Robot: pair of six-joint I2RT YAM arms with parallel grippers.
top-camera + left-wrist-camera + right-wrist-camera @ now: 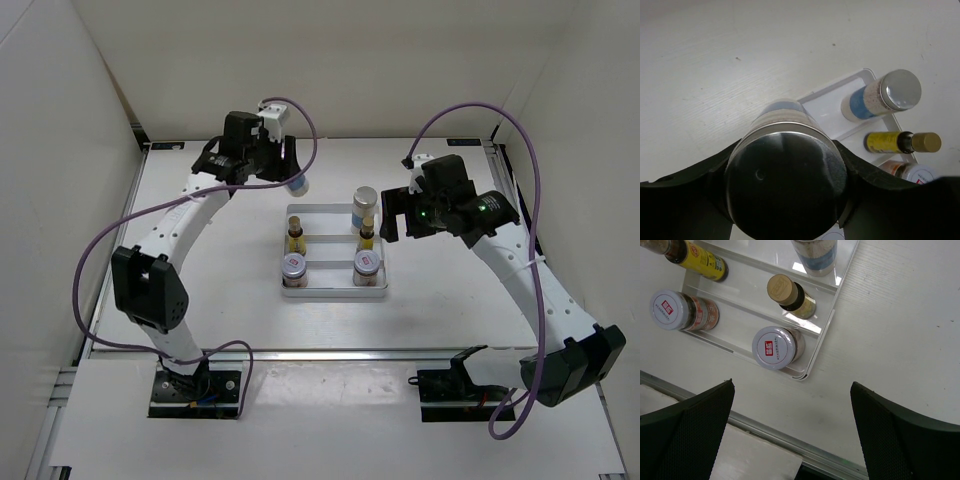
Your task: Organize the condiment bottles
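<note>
With the right claw (792,390) hanging spread wide by the tray (335,293), the left claw (785,190) is pinching the tall white bottle (781,119) just outside the tray's far left corner, and lowering it tilted is likely risking toppling the slim yellow bottle (295,238).

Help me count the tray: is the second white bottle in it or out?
Out. The left gripper holds the white bottle outside the back-left corner of the tray; that tray slot is bare.
</note>
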